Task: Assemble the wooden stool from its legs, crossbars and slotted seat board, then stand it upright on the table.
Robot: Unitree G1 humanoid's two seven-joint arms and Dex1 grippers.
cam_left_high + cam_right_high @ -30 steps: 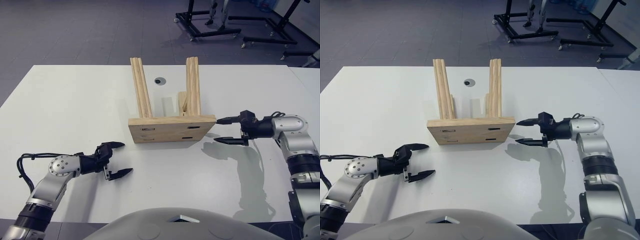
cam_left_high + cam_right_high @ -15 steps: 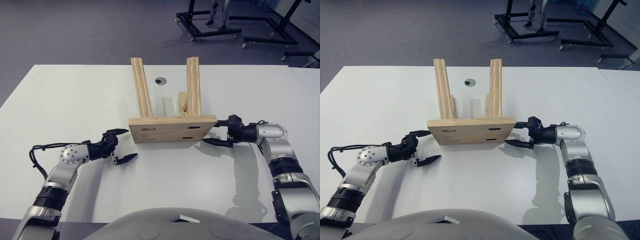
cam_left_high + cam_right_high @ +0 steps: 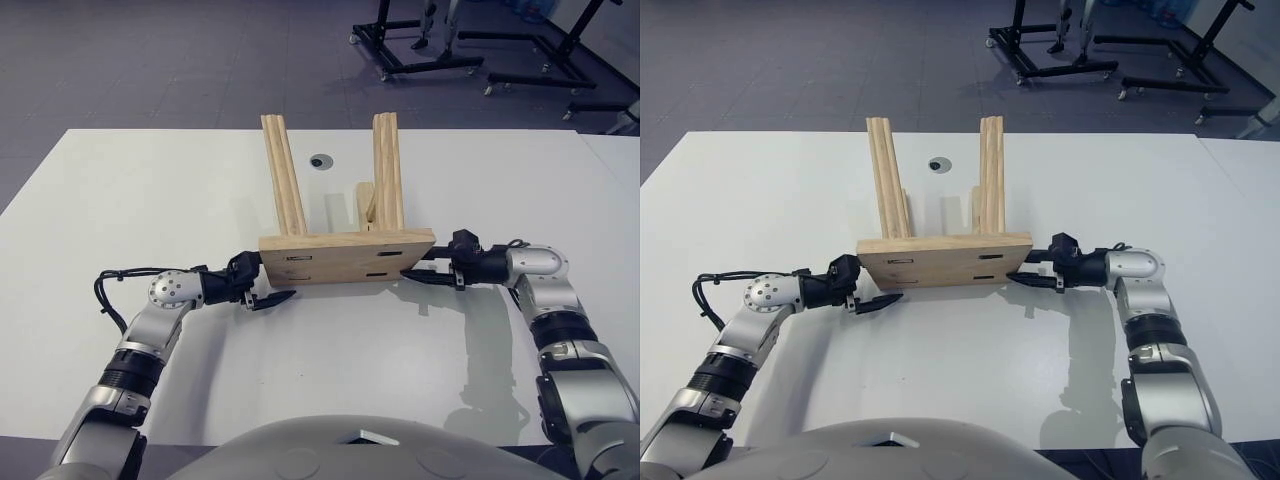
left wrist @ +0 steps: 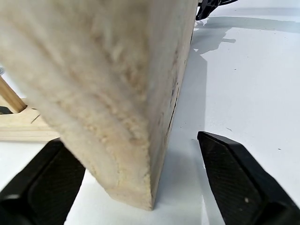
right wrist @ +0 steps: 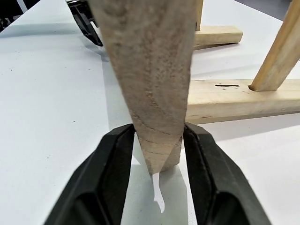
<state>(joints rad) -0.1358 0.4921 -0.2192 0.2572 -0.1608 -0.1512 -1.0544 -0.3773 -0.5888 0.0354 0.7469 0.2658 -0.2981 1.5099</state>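
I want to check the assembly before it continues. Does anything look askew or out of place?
Yes. The light wooden stool lies on its side on the white table: its slotted rectangular seat board stands on edge and its legs point away along the tabletop, not down. I see no damage.

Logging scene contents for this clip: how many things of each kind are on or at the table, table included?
wooden stool: 1
grippers: 2, the left gripper and the right gripper
table: 1
round table port: 1
Total: 5
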